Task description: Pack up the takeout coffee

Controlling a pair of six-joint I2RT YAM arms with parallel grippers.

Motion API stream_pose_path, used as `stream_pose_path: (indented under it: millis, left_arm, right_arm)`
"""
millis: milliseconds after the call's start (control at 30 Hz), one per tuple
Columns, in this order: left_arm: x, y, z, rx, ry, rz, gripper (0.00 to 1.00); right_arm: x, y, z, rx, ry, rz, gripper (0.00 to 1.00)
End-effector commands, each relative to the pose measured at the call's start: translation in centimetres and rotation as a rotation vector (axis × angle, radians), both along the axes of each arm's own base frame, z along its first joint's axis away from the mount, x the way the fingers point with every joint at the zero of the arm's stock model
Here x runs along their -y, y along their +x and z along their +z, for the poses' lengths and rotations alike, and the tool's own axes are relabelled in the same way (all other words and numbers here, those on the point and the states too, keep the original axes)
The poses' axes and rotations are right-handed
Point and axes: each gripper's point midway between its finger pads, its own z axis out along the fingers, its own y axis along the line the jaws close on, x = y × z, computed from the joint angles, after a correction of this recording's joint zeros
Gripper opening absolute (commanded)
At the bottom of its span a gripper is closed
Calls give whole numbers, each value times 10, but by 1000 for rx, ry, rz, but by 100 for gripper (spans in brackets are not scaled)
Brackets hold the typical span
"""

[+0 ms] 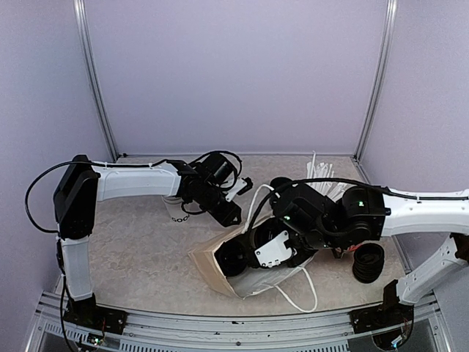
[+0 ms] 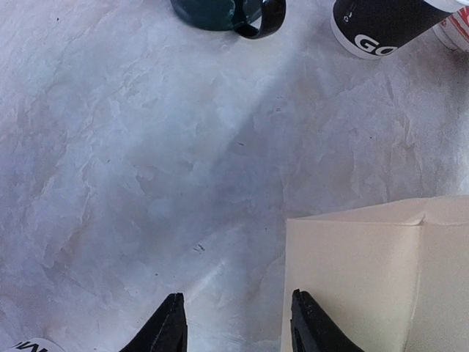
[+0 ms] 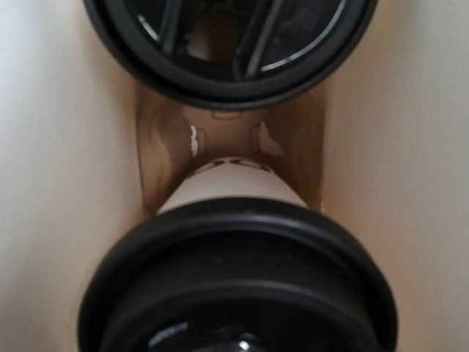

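Observation:
Two takeout coffee cups with black lids stand in a brown tray (image 3: 157, 154) inside the cream paper bag (image 1: 212, 264), which stands upright. The near cup (image 3: 234, 187) fills the lower right wrist view, and its lid (image 3: 234, 279) covers my right fingers. The far cup's lid (image 3: 227, 44) is at the top. My right gripper (image 1: 256, 253) reaches into the bag's mouth, set around the near cup. My left gripper (image 2: 238, 319) hangs open and empty over the table at the bag's edge (image 2: 366, 279). Another white lettered cup (image 1: 176, 210) stands under my left arm.
A black cup (image 2: 374, 29) with white sticks (image 1: 319, 172) stands behind the bag, a dark round object (image 2: 227, 11) beside it. A stack of black lids (image 1: 368, 262) sits right of the bag. The bag's white handle loops (image 1: 304, 293) trail toward the near edge.

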Motion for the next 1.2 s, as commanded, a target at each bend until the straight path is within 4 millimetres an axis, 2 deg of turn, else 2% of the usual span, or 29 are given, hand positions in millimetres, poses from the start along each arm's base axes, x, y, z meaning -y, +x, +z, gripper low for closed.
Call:
stream_pose_path:
  millis: [0,433,633,867,1167]
  left_arm:
    - [-2,4,-7,-8,2,-6,48]
    - [-5,0,-14,-35,7,-16,48]
    - [-1,1,-8,-27,-6,-32,48]
    - [1,1,-6,-20,-10,-43,48]
    - [9,-5,-8,-23,-18,-87,48]
  right_arm:
    - [7,-1,15,-20,13,-27,34]
    - [21,-9,15,-44,16,-28,33]
    - [30,-15,9,-63,-23,-3,31]
    - [37,-12,7,-57,-48,-34,32]
    - [50,-24,-6,-96,-148,30,32]
